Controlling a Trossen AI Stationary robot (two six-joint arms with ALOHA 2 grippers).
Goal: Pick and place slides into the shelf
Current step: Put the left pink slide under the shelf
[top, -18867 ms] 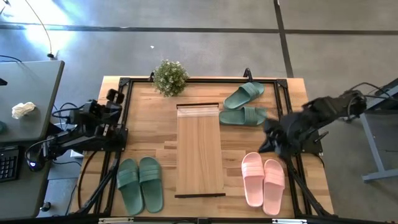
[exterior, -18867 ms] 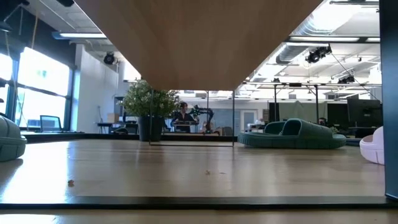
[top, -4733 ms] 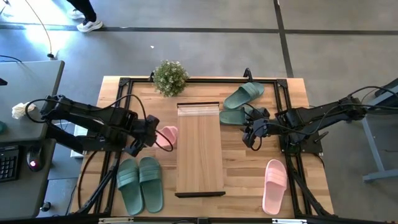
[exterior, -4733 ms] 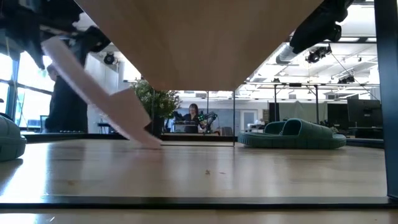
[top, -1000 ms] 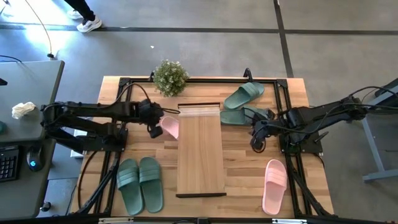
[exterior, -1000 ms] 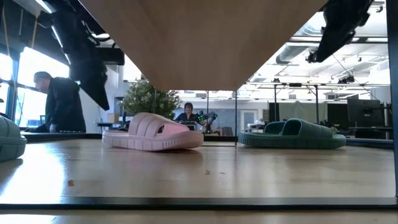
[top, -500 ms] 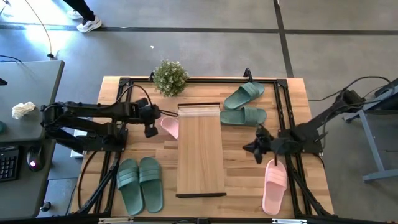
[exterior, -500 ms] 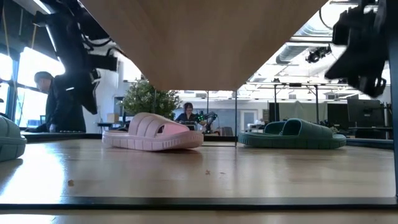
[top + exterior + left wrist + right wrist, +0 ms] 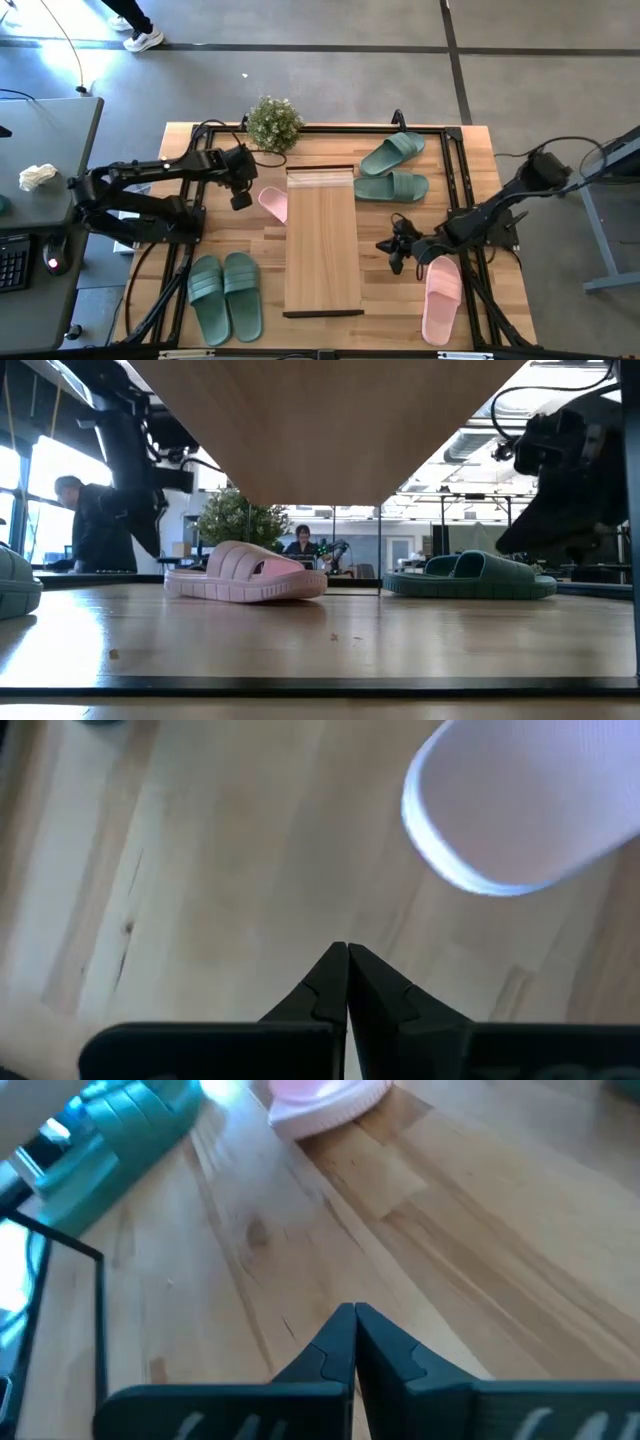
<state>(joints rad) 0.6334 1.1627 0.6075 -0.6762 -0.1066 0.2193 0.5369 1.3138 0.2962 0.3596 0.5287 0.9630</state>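
The shelf (image 9: 320, 240) stands lengthwise in the middle of the table. One pale pink slide (image 9: 272, 203) lies sole-down at the shelf's left edge, partly under it, and shows in the low view (image 9: 245, 572). My left gripper (image 9: 240, 200) hangs shut just left of it, apart from it (image 9: 347, 955). The other pink slide (image 9: 440, 300) lies near the right near corner. My right gripper (image 9: 392, 250) is shut, above the table between that slide and the shelf (image 9: 354, 1315). One green pair (image 9: 225, 295) lies near left, the other green pair (image 9: 392, 170) far right.
A small potted plant (image 9: 273, 124) stands at the far edge, left of the shelf's far end. Black frame rails (image 9: 455, 180) run along the table's sides. Bare wood shows between the shelf and the right rail. A person (image 9: 95, 530) stands in the room behind.
My left gripper has come down and moved toward the shelf; the pink slide by the shelf's left edge has been carried there from the table's right side. My right gripper has moved toward the near edge and toward the shelf, coming down beside the other pink slide.
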